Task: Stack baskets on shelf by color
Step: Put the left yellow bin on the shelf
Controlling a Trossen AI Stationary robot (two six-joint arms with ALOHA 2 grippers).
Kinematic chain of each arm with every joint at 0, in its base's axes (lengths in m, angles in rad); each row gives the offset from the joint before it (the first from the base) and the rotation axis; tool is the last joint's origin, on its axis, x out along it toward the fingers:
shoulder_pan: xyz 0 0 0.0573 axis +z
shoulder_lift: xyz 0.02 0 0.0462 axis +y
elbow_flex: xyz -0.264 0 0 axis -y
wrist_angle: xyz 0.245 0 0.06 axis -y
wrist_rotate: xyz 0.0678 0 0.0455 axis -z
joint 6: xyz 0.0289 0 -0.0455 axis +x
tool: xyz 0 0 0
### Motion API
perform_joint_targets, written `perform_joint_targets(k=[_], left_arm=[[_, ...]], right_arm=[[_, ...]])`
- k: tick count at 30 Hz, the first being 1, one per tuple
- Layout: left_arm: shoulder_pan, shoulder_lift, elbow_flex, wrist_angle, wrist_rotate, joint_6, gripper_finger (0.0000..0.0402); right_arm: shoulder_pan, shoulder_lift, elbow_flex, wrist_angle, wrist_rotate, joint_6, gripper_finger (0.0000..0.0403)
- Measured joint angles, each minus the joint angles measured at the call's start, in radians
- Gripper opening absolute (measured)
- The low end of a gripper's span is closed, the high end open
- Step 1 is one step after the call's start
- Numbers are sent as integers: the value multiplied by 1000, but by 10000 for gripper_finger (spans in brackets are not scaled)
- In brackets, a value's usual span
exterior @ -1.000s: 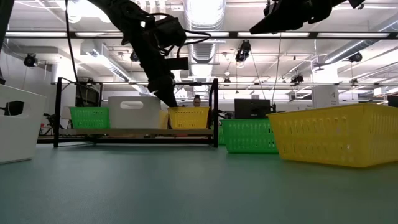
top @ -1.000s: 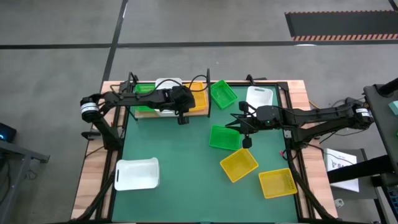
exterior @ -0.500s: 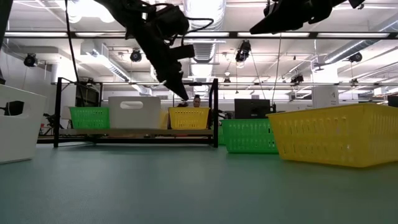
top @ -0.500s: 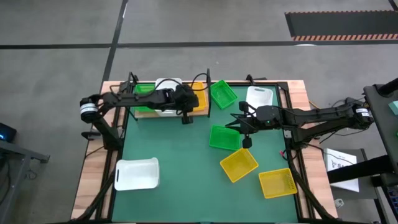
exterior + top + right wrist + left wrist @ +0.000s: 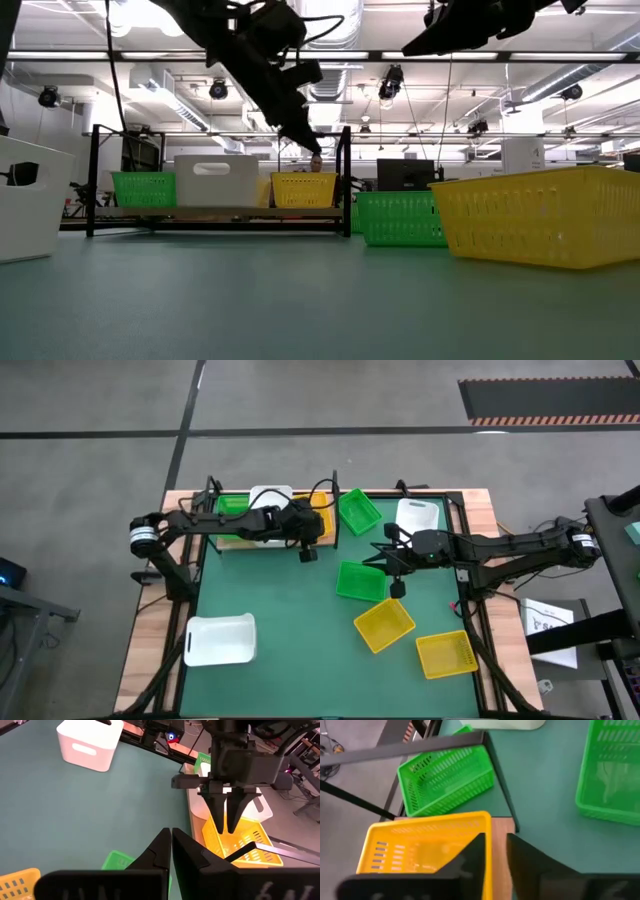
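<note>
Fingers of the left arm (image 5: 227, 817) hang above the yellow basket on the shelf (image 5: 322, 526), slightly parted and holding nothing; seen from the right wrist, the 2 dark tips point down over the basket's rim with a narrow gap between them. Fingers of the right arm (image 5: 396, 588) hover over the green surface (image 5: 290, 630), near a green basket (image 5: 361, 581), pressed together and empty.

On the shelf (image 5: 215, 212), a light wooden board framed by black posts, sit 3 baskets in a row: a green one (image 5: 144, 189), a white one (image 5: 216, 180) and the yellow one at the end nearest the right arm. Off the shelf, a second green basket (image 5: 358, 511) lies just beside that end, 2 yellow baskets (image 5: 384, 624) (image 5: 446, 655) lie on the surface toward the near edge, 1 white basket (image 5: 220, 639) sits at the near left corner, and another white one (image 5: 418, 514) is at the far right.

Risks from here, as a judgement: the left fingers are close to the shelf's black end post (image 5: 346, 180), so a careless sideways move could knock the frame and shift the 3 baskets. The 2 arms also work close together near the middle, so they could collide if both reach for the green baskets. Perforated walls could snag a fingertip and tip a basket.
</note>
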Motion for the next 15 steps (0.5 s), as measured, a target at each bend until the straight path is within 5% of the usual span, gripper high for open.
perform_joint_targets(k=[7,15], left_arm=[[7,1,-15,10,1,21,151],[11,66,-17,12,1,23,146]], right_arm=[[0,0,0,-3,0,-1,9],[0,0,0,-14,0,0,9]])
